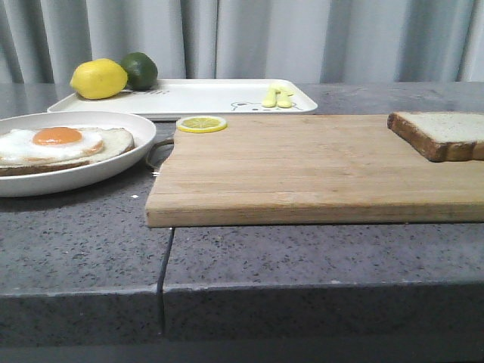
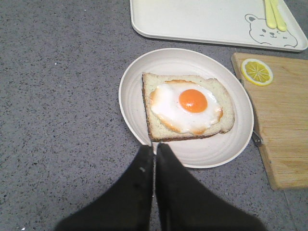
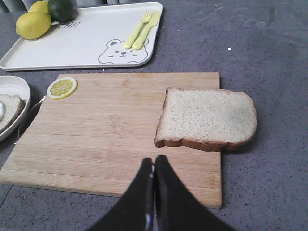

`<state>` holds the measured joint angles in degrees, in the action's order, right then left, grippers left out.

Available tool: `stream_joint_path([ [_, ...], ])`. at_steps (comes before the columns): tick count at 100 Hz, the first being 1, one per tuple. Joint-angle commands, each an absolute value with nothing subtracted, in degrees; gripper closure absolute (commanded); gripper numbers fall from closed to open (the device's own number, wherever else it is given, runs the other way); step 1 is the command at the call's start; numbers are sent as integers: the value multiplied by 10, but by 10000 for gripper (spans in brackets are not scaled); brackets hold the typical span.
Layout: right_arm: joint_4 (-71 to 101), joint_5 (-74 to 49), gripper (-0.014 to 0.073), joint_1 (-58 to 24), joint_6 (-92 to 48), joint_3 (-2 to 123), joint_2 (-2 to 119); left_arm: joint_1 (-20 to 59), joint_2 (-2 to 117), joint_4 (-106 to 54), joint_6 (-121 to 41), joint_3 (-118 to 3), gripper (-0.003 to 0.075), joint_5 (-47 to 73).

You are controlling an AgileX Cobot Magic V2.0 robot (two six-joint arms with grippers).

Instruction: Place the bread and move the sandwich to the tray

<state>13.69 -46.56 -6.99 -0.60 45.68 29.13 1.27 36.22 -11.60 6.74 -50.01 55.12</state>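
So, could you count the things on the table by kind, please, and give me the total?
Bread slices: 2, the plain bread and the sandwich slice bearing the egg
Citrus: 3, lemon, lime, lemon slice
Cutlery: 2, fork, spoon
Serving pieces: 3, tray, plate, wooden board
Total: 10

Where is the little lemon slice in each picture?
Front view: the lemon slice lies on the wooden board's far left corner.
Left wrist view: lemon slice on the board corner, beside the plate.
Right wrist view: lemon slice on the board corner.
Shared landmark: the white tray.
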Motion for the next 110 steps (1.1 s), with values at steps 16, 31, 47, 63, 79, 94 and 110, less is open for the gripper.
stream_joint_path([
  [16,143,-420,660,-66,-6,476,299,17,367,-127,22,-519,734,512],
  [31,143,-420,583,-66,-6,476,299,17,367,-130,-11,-519,612,514],
  [47,143,-419,316,-66,-6,476,299,17,367,-131,-11,-519,329,514],
  [63,143,-413,120,-66,-6,476,299,17,367,-131,-11,-519,127,513],
  [79,143,-411,117,-66,-6,476,299,17,367,-131,-11,-519,135,509],
  [94,143,-410,117,-66,-6,476,299,17,367,-131,-11,-519,135,509],
  [110,143,-402,117,-66,-6,476,299,17,367,-131,-11,-519,135,509],
])
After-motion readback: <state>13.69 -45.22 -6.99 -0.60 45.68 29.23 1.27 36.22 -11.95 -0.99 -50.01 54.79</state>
